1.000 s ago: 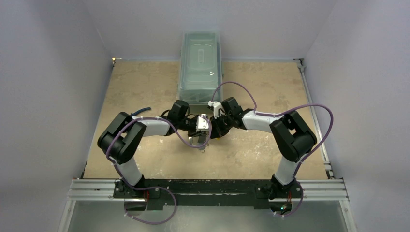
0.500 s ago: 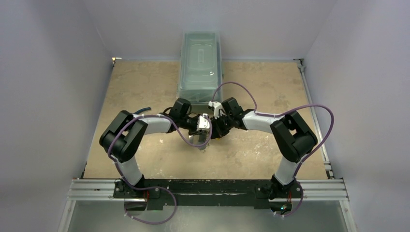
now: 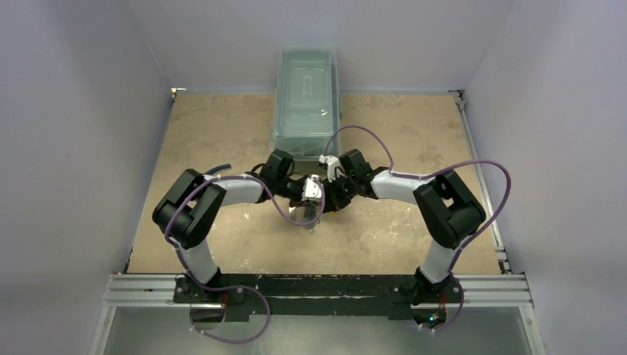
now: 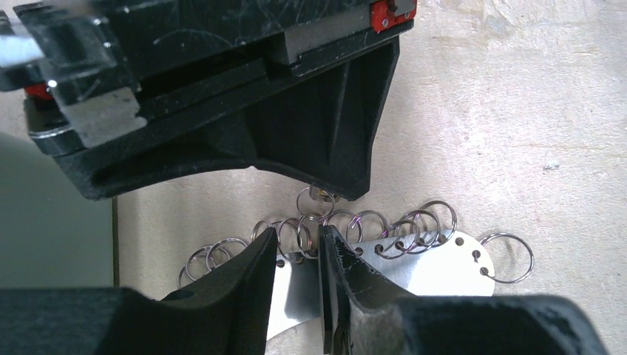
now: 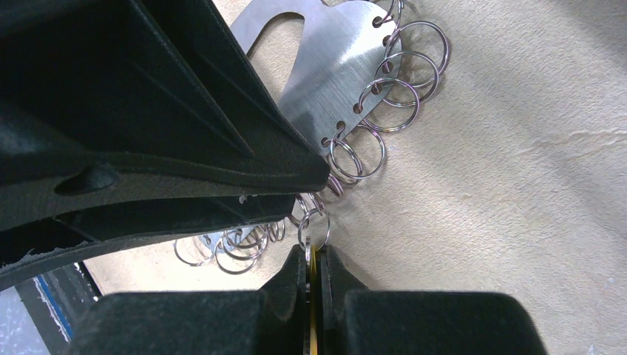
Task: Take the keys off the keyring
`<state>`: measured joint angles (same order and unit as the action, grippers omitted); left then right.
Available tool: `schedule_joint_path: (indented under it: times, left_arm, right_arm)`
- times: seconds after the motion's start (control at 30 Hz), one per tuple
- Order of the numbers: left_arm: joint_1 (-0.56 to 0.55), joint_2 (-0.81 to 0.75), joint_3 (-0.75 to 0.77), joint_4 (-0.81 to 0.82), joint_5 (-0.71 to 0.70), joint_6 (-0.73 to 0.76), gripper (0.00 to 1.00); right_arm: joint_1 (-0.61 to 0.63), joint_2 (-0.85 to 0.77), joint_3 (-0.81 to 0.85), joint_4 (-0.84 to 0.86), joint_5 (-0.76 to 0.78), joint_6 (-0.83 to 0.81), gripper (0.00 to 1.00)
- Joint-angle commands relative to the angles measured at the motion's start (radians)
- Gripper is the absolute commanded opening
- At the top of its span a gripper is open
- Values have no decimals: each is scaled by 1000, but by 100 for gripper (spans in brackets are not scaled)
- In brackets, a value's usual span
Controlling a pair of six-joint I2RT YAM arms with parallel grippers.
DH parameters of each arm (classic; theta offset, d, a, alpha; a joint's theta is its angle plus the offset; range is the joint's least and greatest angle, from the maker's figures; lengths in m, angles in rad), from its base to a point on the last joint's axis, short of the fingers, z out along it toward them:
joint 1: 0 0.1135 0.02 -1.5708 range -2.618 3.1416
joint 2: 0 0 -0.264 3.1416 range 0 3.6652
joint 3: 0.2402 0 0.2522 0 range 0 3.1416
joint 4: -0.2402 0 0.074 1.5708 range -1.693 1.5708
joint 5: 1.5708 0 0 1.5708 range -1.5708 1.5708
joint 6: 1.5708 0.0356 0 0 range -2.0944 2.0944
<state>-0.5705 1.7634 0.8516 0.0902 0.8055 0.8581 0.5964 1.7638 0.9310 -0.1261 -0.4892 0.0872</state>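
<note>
The keyring (image 4: 436,270) is a flat silvery metal piece with holes along its rim, lying on the table and carrying several small split rings (image 4: 418,222). It also shows in the right wrist view (image 5: 333,81). My right gripper (image 5: 316,251) is shut on a thin key (image 5: 313,296) with a yellow edge. A small ring (image 5: 314,225) hangs from that key and links to the bunch. My left gripper (image 4: 297,240) is narrowly open, its fingers either side of a few small rings at the keyring's rim. From above, both grippers meet at mid-table (image 3: 319,196).
A clear lidded plastic box (image 3: 307,100) stands at the back centre. A blue handle (image 3: 219,169) pokes out behind the left arm. Metal rails (image 3: 473,148) run along the right side of the tan tabletop (image 3: 384,237).
The left arm has edged right toward the right gripper, and its jaws have narrowed. The right gripper has stayed in place, still shut on the key.
</note>
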Motion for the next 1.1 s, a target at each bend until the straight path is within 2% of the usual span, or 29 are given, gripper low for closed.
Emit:
schedule_joint_path:
  times: [0.0,0.27,0.87,1.0,1.07]
  left_arm:
    - [-8,-17,23,21,47,34,25]
    - [-18,23,51,9,42,36,22]
    - [-17,38,74,-201,32,168,19]
    - [-18,47,83,-224,28,182,13]
    - [-19,50,89,-233,24,180,7]
  right_arm:
    - [-4,-27,-11,-30,11,17,0]
    - [-5,-27,-9,-33,11,14,0]
    - [-5,-36,-16,-32,3,11,0]
    - [-4,-36,-17,-31,3,11,0]
    - [-4,-39,-18,-31,4,11,0]
